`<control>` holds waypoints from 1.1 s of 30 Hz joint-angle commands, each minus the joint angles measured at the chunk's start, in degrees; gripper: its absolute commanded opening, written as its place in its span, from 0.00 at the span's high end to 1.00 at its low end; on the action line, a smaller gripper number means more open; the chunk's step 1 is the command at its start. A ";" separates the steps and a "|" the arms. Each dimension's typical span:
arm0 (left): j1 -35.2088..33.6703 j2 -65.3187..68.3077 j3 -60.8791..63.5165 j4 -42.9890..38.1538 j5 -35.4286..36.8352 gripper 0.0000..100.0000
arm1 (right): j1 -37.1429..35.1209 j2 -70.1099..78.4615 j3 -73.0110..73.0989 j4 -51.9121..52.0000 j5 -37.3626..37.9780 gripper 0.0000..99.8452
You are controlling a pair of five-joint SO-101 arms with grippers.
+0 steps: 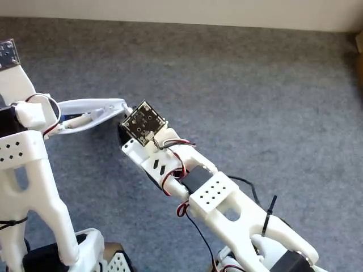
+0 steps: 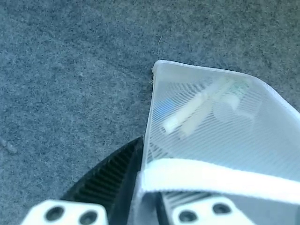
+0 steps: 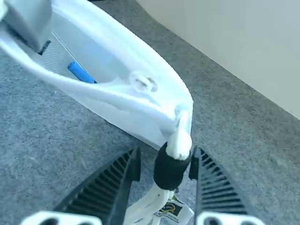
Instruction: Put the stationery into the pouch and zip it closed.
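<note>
The white mesh pouch [image 1: 96, 107] hangs above the grey carpet between both arms. My left gripper [image 2: 151, 164] is shut on the pouch's [image 2: 225, 140] banded rim, and pale stick-shaped stationery [image 2: 187, 115] shows through the mesh. In the right wrist view the pouch [image 3: 117, 61] gapes open, with a blue item [image 3: 80, 73] and a small round white piece [image 3: 143, 83] inside. My right gripper [image 3: 165, 161] is open, its jaws standing narrowly on either side of the black zipper pull [image 3: 171, 168] at the pouch's end. One jaw touches the pull and a slim gap remains at the other.
Grey carpet [image 1: 255, 85] spreads to the right and far side. A pale wall [image 3: 243, 42] runs along the carpet's far edge. The right arm [image 1: 227, 198] crosses the lower middle and the left arm's white body [image 1: 28, 170] stands at the left edge.
</note>
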 commanded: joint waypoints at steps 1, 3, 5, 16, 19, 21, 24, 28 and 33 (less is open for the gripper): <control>-0.66 0.40 0.57 -1.32 0.44 0.99 | 1.19 -0.75 -3.65 -1.54 -0.35 0.83; -0.66 0.40 0.57 -1.32 0.44 0.99 | 1.89 -0.75 -3.65 -1.54 -0.35 0.83; -0.66 0.40 0.57 -1.32 0.44 0.99 | 2.15 -0.75 -3.74 -1.54 -0.35 0.84; -0.66 0.40 0.57 -1.32 0.44 0.99 | 2.24 -0.75 -4.79 -1.54 0.09 0.88; -0.66 0.40 0.57 -1.32 0.44 0.99 | 2.33 -0.75 -4.79 -1.54 0.26 0.91; -0.66 0.40 0.57 -1.32 0.44 0.99 | 2.33 -0.75 -4.79 -1.54 2.90 0.95; -0.66 0.40 0.57 -1.32 0.44 0.99 | 2.07 -0.84 -4.79 -1.19 6.77 0.98; -0.66 0.40 0.57 -1.32 0.44 0.99 | 2.33 -0.92 -4.70 -1.01 7.30 0.98; -0.66 0.57 0.57 -1.41 0.44 0.99 | 2.15 -6.64 -4.79 9.01 7.38 0.98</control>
